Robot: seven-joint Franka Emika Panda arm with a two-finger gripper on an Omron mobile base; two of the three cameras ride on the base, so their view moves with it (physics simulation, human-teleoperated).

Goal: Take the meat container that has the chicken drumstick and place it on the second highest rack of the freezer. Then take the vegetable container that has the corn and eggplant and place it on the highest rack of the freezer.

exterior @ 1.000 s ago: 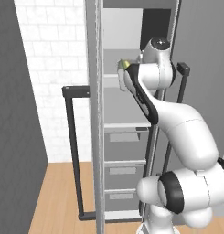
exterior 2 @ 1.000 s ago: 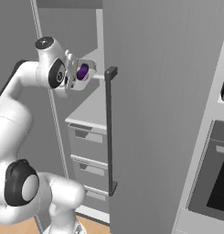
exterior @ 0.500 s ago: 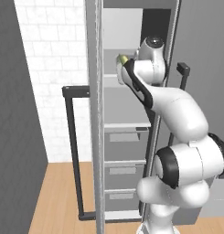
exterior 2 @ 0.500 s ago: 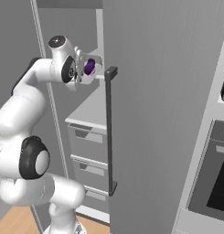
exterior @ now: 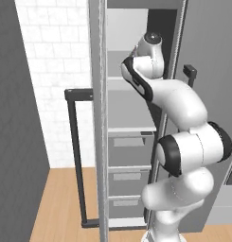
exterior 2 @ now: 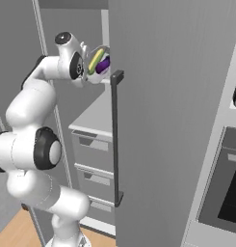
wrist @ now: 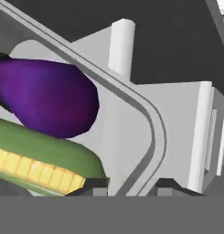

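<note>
The vegetable container [exterior 2: 99,62], a pale tray, hangs tilted at the upper shelves inside the freezer [exterior: 129,108]. It carries the yellow corn [exterior 2: 95,61] and the purple eggplant [exterior 2: 105,64]. My gripper [exterior 2: 88,67] is at its near edge, reached in past the door. In the hand view the eggplant [wrist: 49,100] and the husked corn [wrist: 40,167] lie in the container [wrist: 118,132], whose rim runs down between my gripper's [wrist: 131,185] fingertips. Whether the fingertips still press the rim is unclear. A pale shelf board [exterior: 115,84] sits beside my wrist. The meat container with the chicken drumstick is out of view.
The open freezer door [exterior 2: 167,96] with its long black bar handle [exterior 2: 115,140] stands close to the right of my hand. Grey drawers [exterior 2: 98,144] fill the freezer's lower half. A second black handle [exterior: 75,156] and a white brick wall [exterior: 51,71] are on the left, an oven [exterior 2: 225,193] on the right.
My arm has stretched further up and into the freezer, carrying the vegetable container closer to the door handle. The tray has turned, so the corn faces the right base camera.
</note>
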